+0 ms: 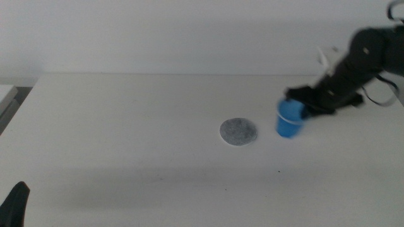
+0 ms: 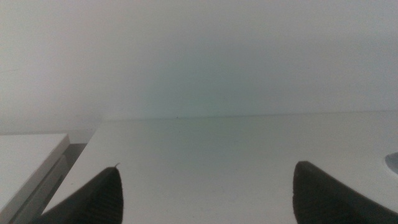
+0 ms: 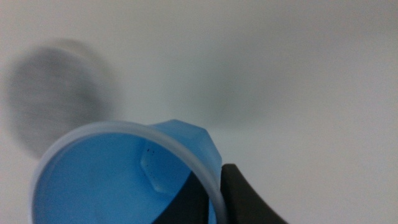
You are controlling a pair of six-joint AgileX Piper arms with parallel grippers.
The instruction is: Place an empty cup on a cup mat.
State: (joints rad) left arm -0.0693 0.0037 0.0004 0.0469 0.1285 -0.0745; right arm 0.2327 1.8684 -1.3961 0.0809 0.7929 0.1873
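While waiting at the near left corner, left hand [image 1: 16, 203] low by the bottom edge in the middle view, only a dark tip showing. Through its own wrist camera, left hand [image 2: 205, 193] with jaws spread wide and nothing between them, just bare white surface [image 2: 217, 149] ahead.

Further along, cup mat [image 1: 238, 131] lying flat near the middle of the surface [image 1: 126, 126], grey, speckled, pale at the edge, nothing on it. Blurred in the right wrist view, cup mat [image 3: 53, 93] just beyond the cup's rim.

Just beside the mat on its right, cup [image 1: 290, 120], bright blue with a thin white rim, slightly tilted, apart from the mat and not touching it. Cannot tell whether its base is on the surface or just above.

Reaching in from the right, right hand [image 1: 302, 107] clamped on the cup at the rim. Up close, cup [image 3: 118, 180] open-mouthed and empty, one dark jaw inside the wall, the other outside, right hand [image 3: 214, 190] pinching the rim between them.
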